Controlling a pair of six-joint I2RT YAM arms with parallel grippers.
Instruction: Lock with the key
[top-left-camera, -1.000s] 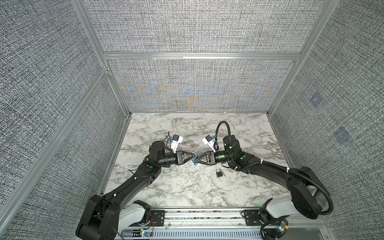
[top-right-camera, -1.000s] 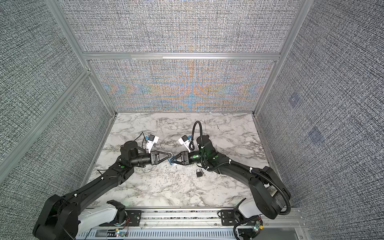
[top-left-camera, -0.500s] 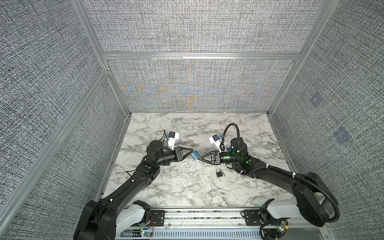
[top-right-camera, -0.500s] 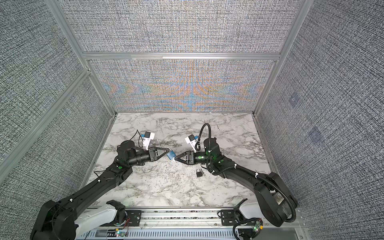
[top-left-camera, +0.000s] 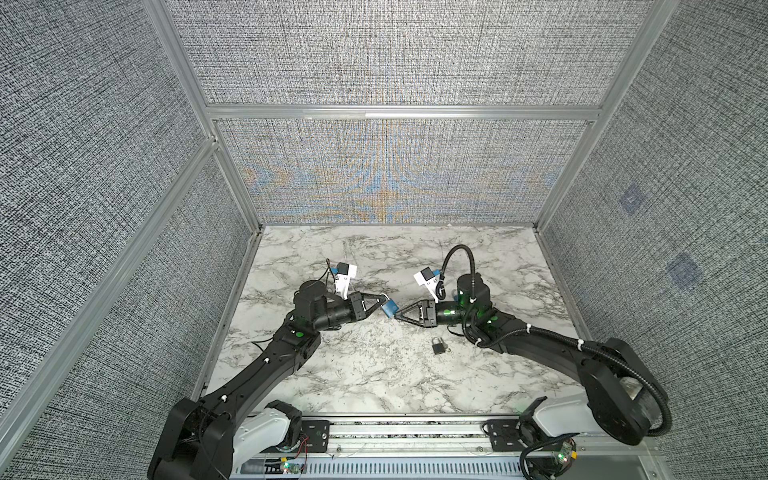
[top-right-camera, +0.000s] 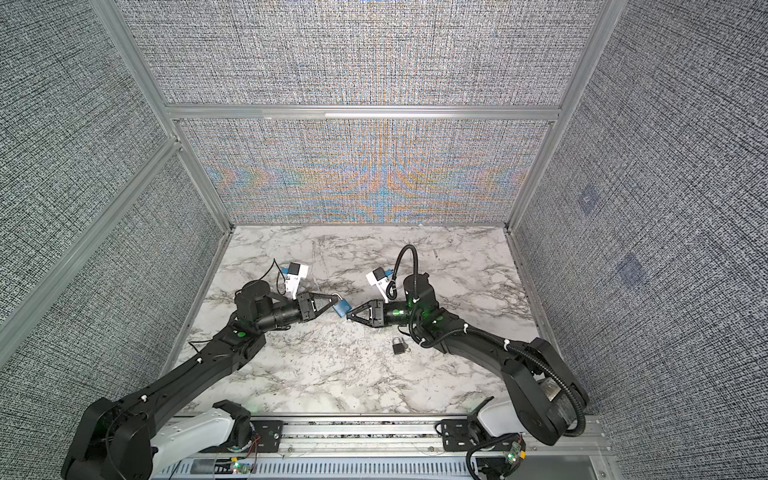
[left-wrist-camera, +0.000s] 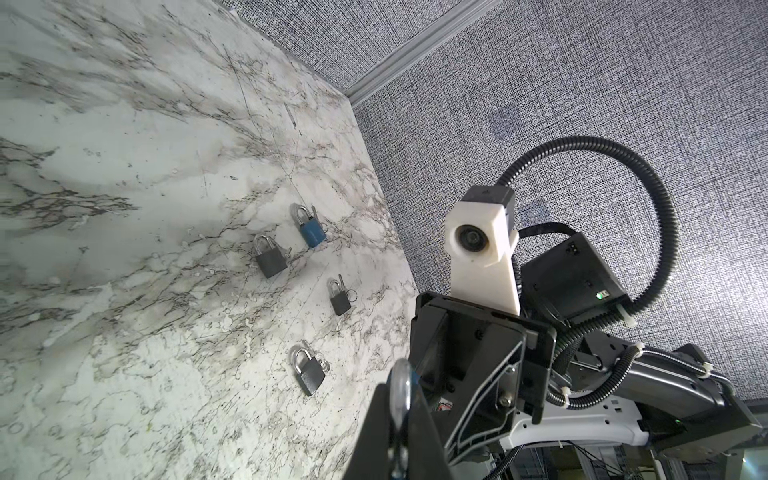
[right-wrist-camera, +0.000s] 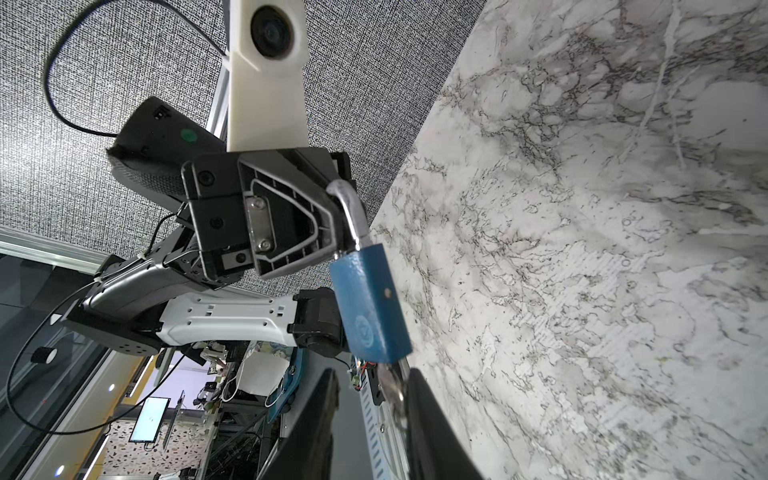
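The left gripper (top-left-camera: 383, 300) holds the blue padlock (top-left-camera: 390, 310) above mid-bench (top-left-camera: 365, 386), jaws pinching its shackle, while the right gripper (top-left-camera: 397, 316) – jaws slightly spread – meets the key (right-wrist-camera: 392, 384) under the padlock's base, key against one finger.

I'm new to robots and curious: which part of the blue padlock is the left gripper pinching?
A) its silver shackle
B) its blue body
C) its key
A: the left gripper clamps the silver shackle; the body of the blue padlock hangs clear.
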